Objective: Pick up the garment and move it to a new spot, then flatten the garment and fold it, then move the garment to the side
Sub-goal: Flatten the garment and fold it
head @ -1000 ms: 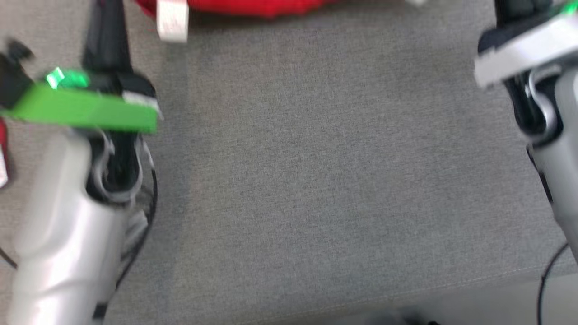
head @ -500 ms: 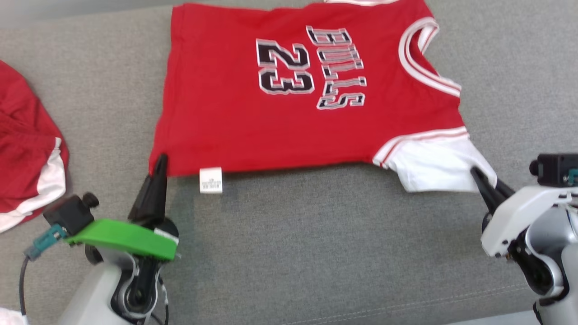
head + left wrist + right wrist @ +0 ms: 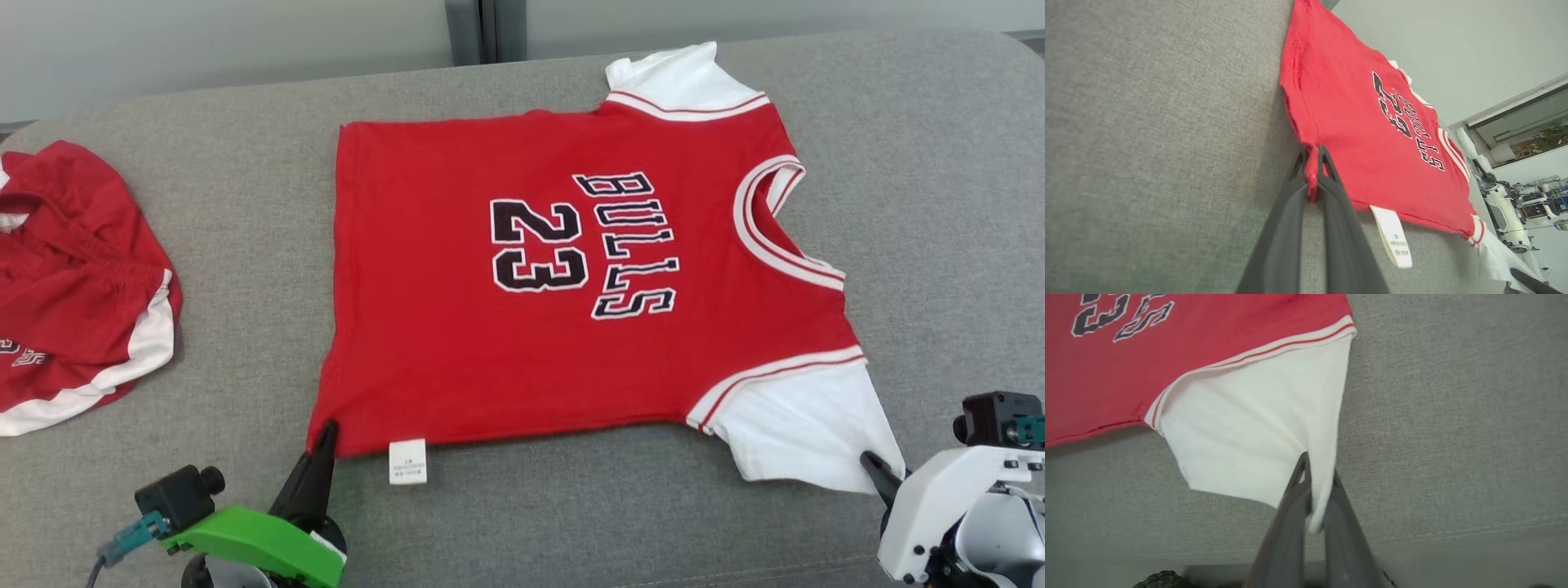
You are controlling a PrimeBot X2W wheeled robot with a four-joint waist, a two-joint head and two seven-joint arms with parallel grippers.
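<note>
2 grips | left end effector [image 3: 1312, 153] pinching jersey [image 3: 571, 269] hem corner | right end effector [image 3: 1316, 469] pinching its white sleeve [image 3: 1249, 437]

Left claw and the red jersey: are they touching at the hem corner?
Touching. The left wrist view shows the left claw shut on the red jersey, with a fold of the hem corner pinched inside it.

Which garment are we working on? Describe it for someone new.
On the grey upholstered surface, look at the middle: a flat red jersey with white sleeves. Unlike the crumpled red-and-white garment at the left, it reads BULLS 23.
</note>
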